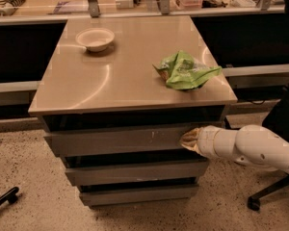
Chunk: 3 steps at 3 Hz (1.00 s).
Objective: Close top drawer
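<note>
The top drawer (115, 139) is a wide grey metal front with small pale scratches right of centre, just under the cabinet's top. It stands slightly out from the cabinet, with a dark gap above it. My gripper (189, 139) comes in from the right on a white arm and rests against the right end of the drawer front.
A white bowl (95, 38) and a crumpled green bag (185, 71) lie on the cabinet top (130, 88). Two narrower grey drawer fronts (135, 172) sit below. A black chair base (269, 194) stands at the right. A dark object (2, 199) lies on the floor at left.
</note>
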Tool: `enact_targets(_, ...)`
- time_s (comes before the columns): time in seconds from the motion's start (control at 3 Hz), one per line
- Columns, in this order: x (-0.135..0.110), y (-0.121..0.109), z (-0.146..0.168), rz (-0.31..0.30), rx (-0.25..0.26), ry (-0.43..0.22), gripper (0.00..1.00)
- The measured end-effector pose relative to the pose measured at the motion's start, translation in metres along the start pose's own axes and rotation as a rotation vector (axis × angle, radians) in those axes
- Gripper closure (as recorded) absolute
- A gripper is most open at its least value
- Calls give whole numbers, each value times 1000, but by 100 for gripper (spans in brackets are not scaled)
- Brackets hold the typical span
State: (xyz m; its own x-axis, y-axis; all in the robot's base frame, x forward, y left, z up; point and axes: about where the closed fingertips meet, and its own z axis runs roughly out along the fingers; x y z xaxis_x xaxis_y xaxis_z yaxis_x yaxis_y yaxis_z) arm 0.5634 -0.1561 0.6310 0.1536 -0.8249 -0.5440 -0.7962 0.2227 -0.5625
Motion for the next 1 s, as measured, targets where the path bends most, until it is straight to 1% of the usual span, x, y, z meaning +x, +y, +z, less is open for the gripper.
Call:
enact_targets(0.33, -1, 2, -1, 0, 0, 0, 100)
enact_targets(0.67, -8, 9, -5, -6, -69, -10, 100)
enact_targets(1.0, -22, 33, -21, 15, -205, -18, 100)
